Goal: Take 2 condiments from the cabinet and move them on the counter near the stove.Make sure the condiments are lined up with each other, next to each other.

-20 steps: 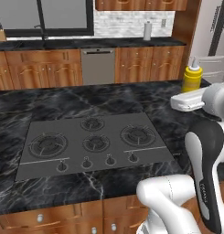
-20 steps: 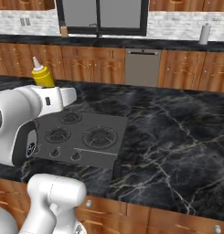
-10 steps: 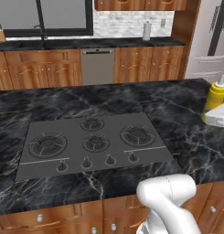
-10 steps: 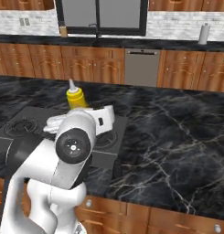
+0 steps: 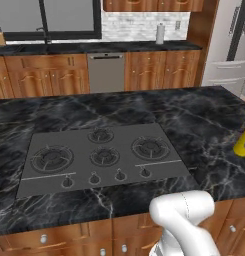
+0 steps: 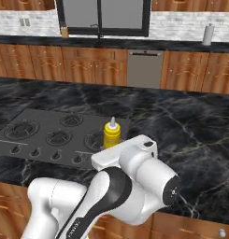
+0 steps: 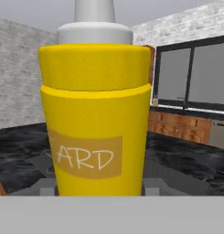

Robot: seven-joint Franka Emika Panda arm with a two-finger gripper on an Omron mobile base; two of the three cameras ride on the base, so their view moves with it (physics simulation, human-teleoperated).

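The claw clasped the yellow plastic squeeze bottle with a white pointed nozzle [image 7: 96, 109], upright at centre frame in the right base view, above the black white-veined marble bench [image 6: 190, 126], beside the dark grey four-burner gas cooktop [image 6: 46, 133].

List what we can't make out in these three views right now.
- Gripper fingers: in the right base view the arm's own white hand covers them; in the hand view only bits of them show at both sides of the yellow bottle, so the grip itself is unconfirmed.
- Yellow bottle's lower half: right base view, behind the hand.
- Same bottle in the left base view: cut off by the right edge.
- Label: hand view, reads only "ARD"; the rest curves away.
- Whether the bottle touches the counter: hidden.
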